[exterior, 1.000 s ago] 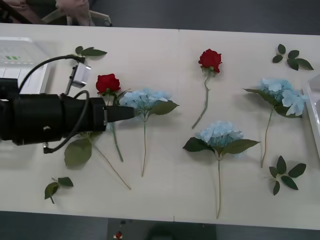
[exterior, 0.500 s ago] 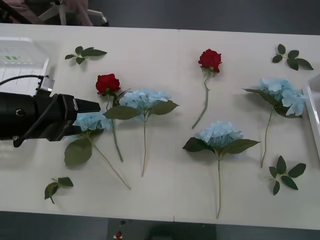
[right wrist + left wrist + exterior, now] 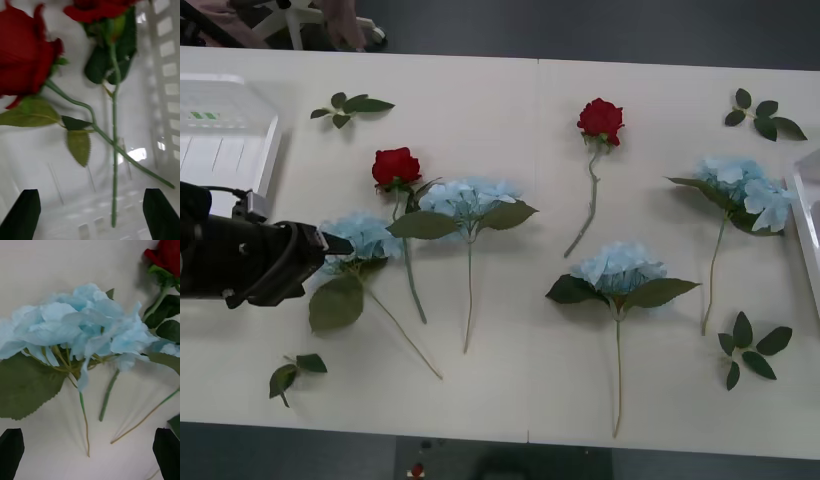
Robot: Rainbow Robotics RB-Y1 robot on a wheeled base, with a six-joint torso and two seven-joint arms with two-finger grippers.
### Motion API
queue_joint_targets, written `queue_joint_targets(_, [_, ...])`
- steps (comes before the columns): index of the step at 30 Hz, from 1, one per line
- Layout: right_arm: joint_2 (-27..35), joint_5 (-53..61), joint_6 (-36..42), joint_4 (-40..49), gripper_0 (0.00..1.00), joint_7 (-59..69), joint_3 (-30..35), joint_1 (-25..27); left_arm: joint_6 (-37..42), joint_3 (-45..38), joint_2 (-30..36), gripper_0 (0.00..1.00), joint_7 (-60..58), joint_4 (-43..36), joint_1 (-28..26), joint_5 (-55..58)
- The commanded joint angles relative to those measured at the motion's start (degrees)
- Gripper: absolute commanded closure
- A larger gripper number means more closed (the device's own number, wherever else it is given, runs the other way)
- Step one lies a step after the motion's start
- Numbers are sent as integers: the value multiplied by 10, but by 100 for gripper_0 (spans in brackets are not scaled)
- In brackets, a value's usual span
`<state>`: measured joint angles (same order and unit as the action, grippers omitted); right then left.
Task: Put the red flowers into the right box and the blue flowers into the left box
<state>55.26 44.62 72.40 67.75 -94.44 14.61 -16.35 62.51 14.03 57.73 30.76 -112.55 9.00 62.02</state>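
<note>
Two red flowers lie on the table, one rose (image 3: 395, 165) at the left and one rose (image 3: 600, 118) at the middle back. Several blue flowers lie among them, such as the hydrangea (image 3: 470, 197) and the hydrangea (image 3: 620, 266). My left gripper (image 3: 335, 243) hovers open just left of the leftmost blue hydrangea (image 3: 365, 235), whose head (image 3: 75, 330) lies beyond its open gripper (image 3: 90, 455). My right gripper (image 3: 90, 215) is open over the right box (image 3: 165, 56), where two red roses (image 3: 22, 67) (image 3: 97, 9) lie. The left box (image 3: 220, 135) is at the back left.
Loose green leaf sprigs lie at the back left (image 3: 350, 103), back right (image 3: 763, 115), front right (image 3: 750, 345) and front left (image 3: 295, 370). The right box's rim (image 3: 808, 225) shows at the table's right edge. The table's front edge runs close below the stems.
My left arm has drawn back to the left, off the red rose and middle hydrangea, uncovering the leftmost blue hydrangea. The flowers on the table have not moved.
</note>
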Motion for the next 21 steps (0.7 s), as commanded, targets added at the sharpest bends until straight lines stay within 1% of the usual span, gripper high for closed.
queue_joint_targets(1, [7,37,23,59,0,-14,2,-13,2,12,-2,0,-17,30,31,-15])
queue_joint_targets(5, [-20,63,96,99,0,36,17,-36,2,12,-23,0,-18,59,40,-22])
queue_joint_targets(7, [-41,65,138,121,0,67,29,-52,2,13,-38,0,-17,76,46,-26])
queue_joint_targets(12, [-101,57,208,171,0,160,42,-77,2,18,-81,0,-12,122,73,-60])
queue_joint_targets(13, [-108,56,211,178,0,170,42,-79,2,23,-85,0,-12,127,77,-67])
queue_joint_targets(18, [-174,31,222,229,0,244,42,-81,2,83,-105,0,-10,173,131,-113])
queue_joint_targets(21, [-205,7,224,244,0,271,41,-80,2,105,-113,0,-8,185,149,-130])
